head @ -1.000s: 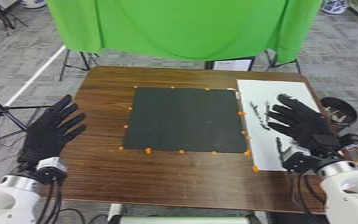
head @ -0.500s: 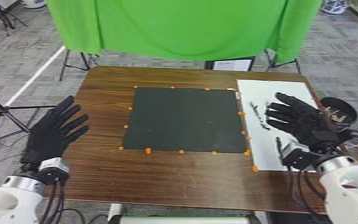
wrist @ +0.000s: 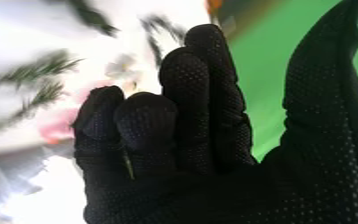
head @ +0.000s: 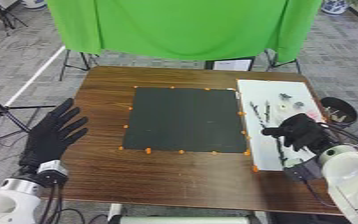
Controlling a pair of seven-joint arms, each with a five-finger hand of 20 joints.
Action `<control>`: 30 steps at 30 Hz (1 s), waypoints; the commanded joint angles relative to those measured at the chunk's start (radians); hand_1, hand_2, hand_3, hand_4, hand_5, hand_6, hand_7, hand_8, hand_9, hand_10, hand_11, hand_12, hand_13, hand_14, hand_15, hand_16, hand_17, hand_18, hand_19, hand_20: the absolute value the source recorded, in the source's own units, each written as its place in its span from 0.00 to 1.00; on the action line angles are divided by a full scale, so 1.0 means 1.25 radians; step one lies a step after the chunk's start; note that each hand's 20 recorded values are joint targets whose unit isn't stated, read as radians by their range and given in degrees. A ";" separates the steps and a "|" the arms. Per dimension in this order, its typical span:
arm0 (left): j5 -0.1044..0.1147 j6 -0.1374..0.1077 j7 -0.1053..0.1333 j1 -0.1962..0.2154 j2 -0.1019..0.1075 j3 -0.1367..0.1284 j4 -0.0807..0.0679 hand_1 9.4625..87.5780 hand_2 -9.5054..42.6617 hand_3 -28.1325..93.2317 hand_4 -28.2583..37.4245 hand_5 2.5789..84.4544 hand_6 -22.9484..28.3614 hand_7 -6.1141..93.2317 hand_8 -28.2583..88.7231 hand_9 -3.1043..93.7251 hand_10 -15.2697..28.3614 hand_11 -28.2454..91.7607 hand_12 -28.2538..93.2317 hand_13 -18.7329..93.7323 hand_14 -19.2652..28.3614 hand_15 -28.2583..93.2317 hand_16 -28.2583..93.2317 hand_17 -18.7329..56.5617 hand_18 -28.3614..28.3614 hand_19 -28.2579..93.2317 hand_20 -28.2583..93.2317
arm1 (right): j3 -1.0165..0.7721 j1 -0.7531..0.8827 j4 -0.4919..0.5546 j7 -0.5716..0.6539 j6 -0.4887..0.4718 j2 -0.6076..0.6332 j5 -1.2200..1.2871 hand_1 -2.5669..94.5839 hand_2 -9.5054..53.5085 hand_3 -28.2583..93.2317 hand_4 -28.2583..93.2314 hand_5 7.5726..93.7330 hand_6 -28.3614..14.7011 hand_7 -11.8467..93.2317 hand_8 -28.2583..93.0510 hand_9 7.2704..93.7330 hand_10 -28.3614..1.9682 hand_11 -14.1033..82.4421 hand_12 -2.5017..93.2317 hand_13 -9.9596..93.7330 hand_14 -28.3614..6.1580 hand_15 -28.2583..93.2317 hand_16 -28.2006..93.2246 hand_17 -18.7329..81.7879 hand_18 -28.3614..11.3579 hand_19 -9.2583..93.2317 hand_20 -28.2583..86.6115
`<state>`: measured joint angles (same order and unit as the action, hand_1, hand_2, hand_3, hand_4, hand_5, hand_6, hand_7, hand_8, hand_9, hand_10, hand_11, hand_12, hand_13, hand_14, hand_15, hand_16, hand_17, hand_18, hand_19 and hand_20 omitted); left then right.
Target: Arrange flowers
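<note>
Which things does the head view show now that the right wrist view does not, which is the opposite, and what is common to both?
Head view: the left hand, the white left arm and a tripod at the left.
Right wrist view: the fine dots on the glove of the right hand.
Both: that right hand, the white sheet, sprigs and green cloth.

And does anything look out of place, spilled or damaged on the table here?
No, nothing stands out. The green sprigs and a pink bloom lie loose on the white sheet, which fits flowers not yet arranged. The dark mat lies flat, with no visible spill. What the right hand covers, I can't judge.
</note>
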<state>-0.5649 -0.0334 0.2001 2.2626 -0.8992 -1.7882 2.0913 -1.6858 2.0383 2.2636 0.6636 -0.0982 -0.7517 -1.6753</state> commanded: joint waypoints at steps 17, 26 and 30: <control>-0.010 0.008 -0.016 0.015 -0.010 0.002 0.002 0.18 0.07 0.79 0.00 0.25 0.51 0.23 0.15 0.23 0.58 0.35 0.38 0.30 0.72 0.46 0.24 0.10 0.83 0.51 0.31 | 0.058 0.008 -0.022 0.110 -0.191 -0.002 -0.398 0.21 0.00 0.78 0.00 0.65 0.65 0.49 0.11 0.68 0.53 0.75 0.46 0.70 0.46 0.90 0.53 0.47 0.14 0.94 0.64; -0.010 0.007 -0.019 0.007 -0.013 0.008 0.000 0.18 0.07 0.79 0.00 0.25 0.51 0.23 0.15 0.23 0.58 0.35 0.38 0.30 0.72 0.46 0.24 0.10 0.83 0.51 0.31 | 0.065 0.010 -0.027 0.096 -0.194 -0.021 -0.382 0.40 0.00 0.72 0.00 0.60 0.64 0.49 0.10 0.62 0.52 0.75 0.46 0.67 0.49 0.90 0.53 0.45 0.18 0.91 0.63; -0.010 0.011 -0.023 0.004 -0.014 0.010 -0.002 0.18 0.07 0.79 0.00 0.25 0.51 0.23 0.15 0.23 0.58 0.35 0.38 0.30 0.72 0.46 0.24 0.10 0.83 0.51 0.31 | 0.069 0.015 -0.031 0.099 -0.197 -0.024 -0.386 0.38 0.00 0.70 0.00 0.60 0.63 0.48 0.11 0.61 0.51 0.76 0.46 0.66 0.48 0.90 0.53 0.44 0.18 0.91 0.63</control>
<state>-0.5738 -0.0309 0.1840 2.2652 -0.9070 -1.7778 2.0906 -1.6054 2.0394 2.2239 0.7871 -0.3366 -0.7762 -2.1478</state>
